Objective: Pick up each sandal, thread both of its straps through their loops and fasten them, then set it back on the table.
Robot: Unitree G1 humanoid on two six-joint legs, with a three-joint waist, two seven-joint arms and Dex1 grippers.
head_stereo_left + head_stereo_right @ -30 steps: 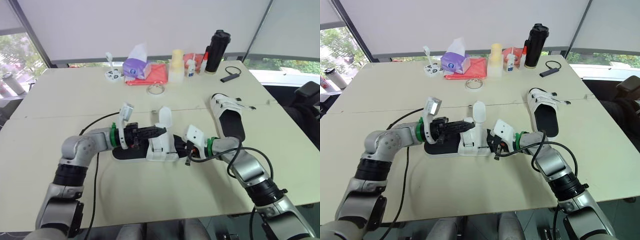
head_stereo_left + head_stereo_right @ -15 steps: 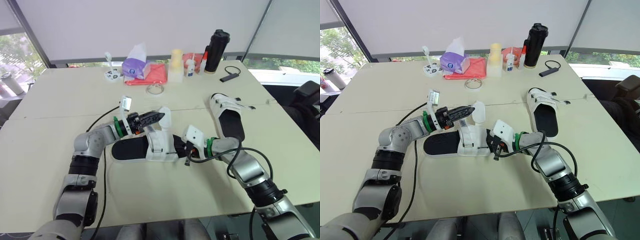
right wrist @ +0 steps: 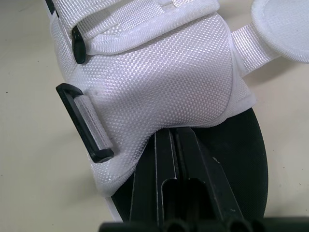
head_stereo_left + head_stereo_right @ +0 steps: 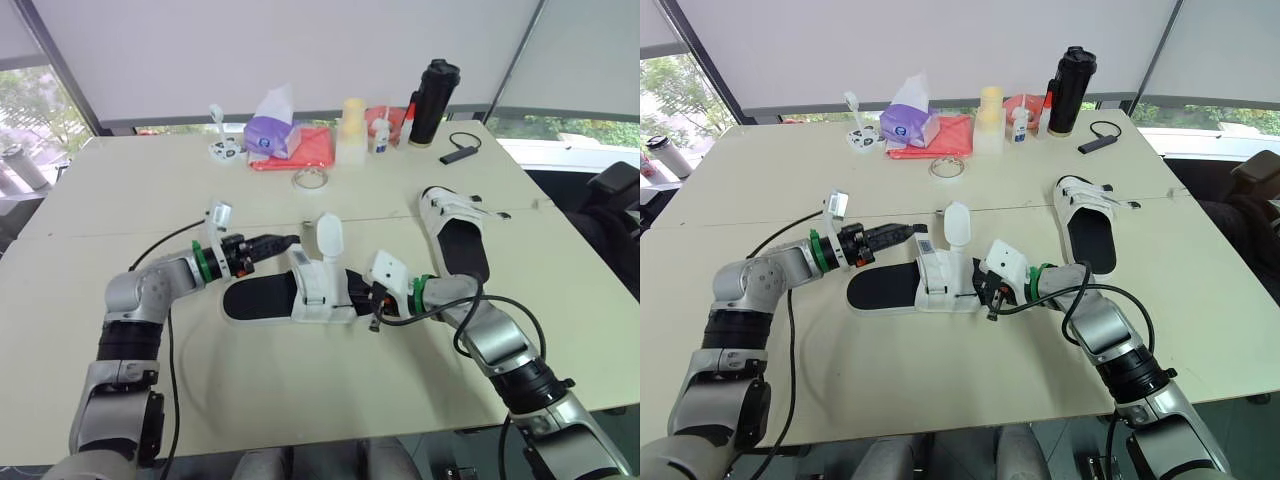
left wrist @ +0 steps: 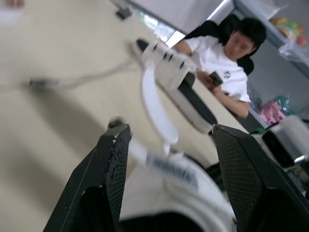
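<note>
A white-strapped sandal with a black sole (image 4: 262,299) lies mid-table, one strap (image 4: 328,237) standing upright and loose. My left gripper (image 4: 291,240) hovers to the strap's left, clear of it; in the left wrist view its fingers (image 5: 114,159) stand open with nothing between them. My right gripper (image 4: 357,297) is shut, its fingers (image 3: 174,145) lying on the sole with the tip tucked under the white upper (image 3: 154,72), beside a black loop (image 3: 84,123). The second sandal (image 4: 455,235) rests at the right, straps down.
Along the far edge stand a purple tissue box (image 4: 270,135), red cloth (image 4: 315,148), pale cup (image 4: 352,130), small bottle (image 4: 383,135) and black flask (image 4: 433,102). A tape ring (image 4: 312,178) and black dongle (image 4: 460,155) lie nearer. A seated person (image 5: 227,63) appears beyond the table.
My left gripper opened, let go of the strap and drew back to the left. The strap stays upright. The right arm has not moved.
</note>
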